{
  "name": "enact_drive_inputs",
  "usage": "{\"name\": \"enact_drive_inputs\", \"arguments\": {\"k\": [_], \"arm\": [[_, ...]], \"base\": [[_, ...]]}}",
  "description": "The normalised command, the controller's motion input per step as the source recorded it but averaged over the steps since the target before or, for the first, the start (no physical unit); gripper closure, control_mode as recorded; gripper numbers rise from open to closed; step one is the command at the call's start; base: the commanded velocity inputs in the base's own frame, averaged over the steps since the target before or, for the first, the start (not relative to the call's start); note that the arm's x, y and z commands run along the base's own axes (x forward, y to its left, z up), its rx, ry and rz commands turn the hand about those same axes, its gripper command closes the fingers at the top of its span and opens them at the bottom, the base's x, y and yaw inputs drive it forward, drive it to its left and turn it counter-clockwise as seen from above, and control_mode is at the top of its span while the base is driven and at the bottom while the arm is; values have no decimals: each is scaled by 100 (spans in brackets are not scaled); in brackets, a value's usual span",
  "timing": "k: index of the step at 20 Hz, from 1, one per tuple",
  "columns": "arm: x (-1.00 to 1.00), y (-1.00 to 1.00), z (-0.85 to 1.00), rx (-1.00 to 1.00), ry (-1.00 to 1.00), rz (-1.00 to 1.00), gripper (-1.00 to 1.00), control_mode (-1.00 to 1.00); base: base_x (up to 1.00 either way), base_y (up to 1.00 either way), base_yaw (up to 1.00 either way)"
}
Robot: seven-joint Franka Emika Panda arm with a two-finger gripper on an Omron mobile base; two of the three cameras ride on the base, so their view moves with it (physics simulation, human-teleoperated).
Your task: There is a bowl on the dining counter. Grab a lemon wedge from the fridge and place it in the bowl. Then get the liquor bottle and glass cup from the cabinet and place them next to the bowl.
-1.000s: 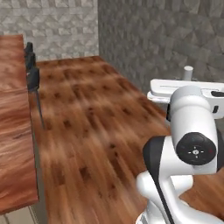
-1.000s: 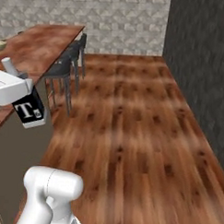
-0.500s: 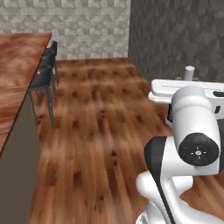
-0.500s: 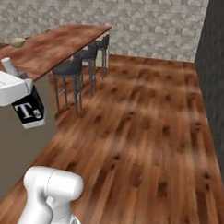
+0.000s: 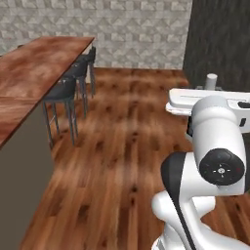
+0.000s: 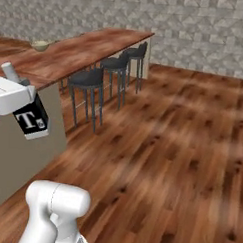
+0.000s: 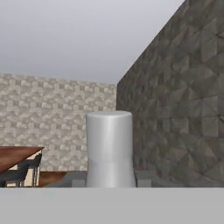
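My gripper [image 7: 110, 183] is shut on a pale grey upright cylinder with a flat top and a slightly flared foot. It looks like the neck of the liquor bottle [image 7: 109, 148], though I cannot tell for certain. Its top pokes up above my white hand, which the arm holds out level, in the left base view [image 5: 211, 81] and in the right base view [image 6: 8, 71]. A small tan bowl [image 6: 40, 45] sits far off on the long wooden dining counter [image 6: 91, 47]. What lies inside the bowl is too small to make out.
Three dark bar stools [image 6: 86, 81] stand along the counter's near side, seen also in the left base view [image 5: 61, 93]. A dark textured wall [image 5: 219, 44] rises close on the right. Open wooden floor [image 6: 172, 146] stretches ahead to a pale stone back wall [image 6: 197, 31].
The whole picture has swung: the base has turned, bringing the counter, stools and bowl further into view. The hand and the cylinder in it keep the same pose.
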Motion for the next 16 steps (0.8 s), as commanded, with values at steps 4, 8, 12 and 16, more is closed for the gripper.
{"name": "enact_drive_inputs", "arguments": {"k": [4, 8, 12, 16], "arm": [[0, 0, 0, 0, 0, 0, 100, 100], [0, 0, 0, 0, 0, 0, 100, 100], [0, 0, 0, 0, 0, 0, 100, 100], [0, 0, 0, 0, 0, 0, 100, 100]], "base": [[76, -81, 41], [80, -81, 41], [93, -80, 38], [91, -82, 37]]}}
